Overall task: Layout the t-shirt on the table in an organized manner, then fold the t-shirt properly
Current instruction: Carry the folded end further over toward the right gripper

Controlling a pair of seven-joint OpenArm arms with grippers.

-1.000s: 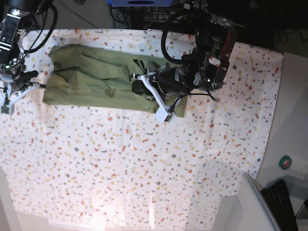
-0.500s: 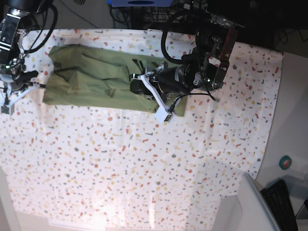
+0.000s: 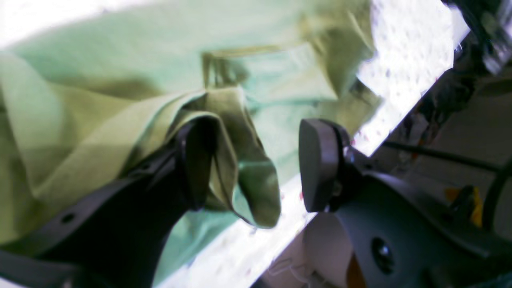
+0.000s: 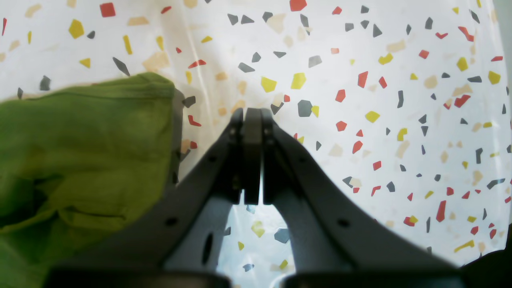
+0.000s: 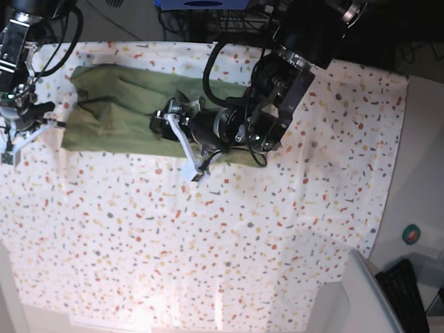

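Observation:
The olive-green t-shirt [image 5: 118, 107] lies as a long wrinkled band across the far left part of the speckled table [image 5: 229, 236]. My left gripper [image 5: 177, 141] hovers over the band's middle, near its front edge. In the left wrist view this gripper [image 3: 256, 168] is open, and a loose fold of the t-shirt [image 3: 244, 168] hangs against the left finger pad [image 3: 198, 160], away from the other pad. My right gripper [image 4: 252, 116] is shut on nothing, just off a corner of the t-shirt [image 4: 80, 140] over bare table [image 4: 360, 60]. In the base view the right gripper [image 5: 24, 135] is at the shirt's left end.
A grey bin [image 5: 361, 298] stands at the near right corner with a black keyboard [image 5: 406, 291] beside it. A small round green object [image 5: 412, 234] lies off the table's right edge. Dark cables and gear [image 5: 229, 21] crowd the far edge.
My left arm has swung left along the shirt, and its jaws have opened from nearly shut. The right arm has not moved.

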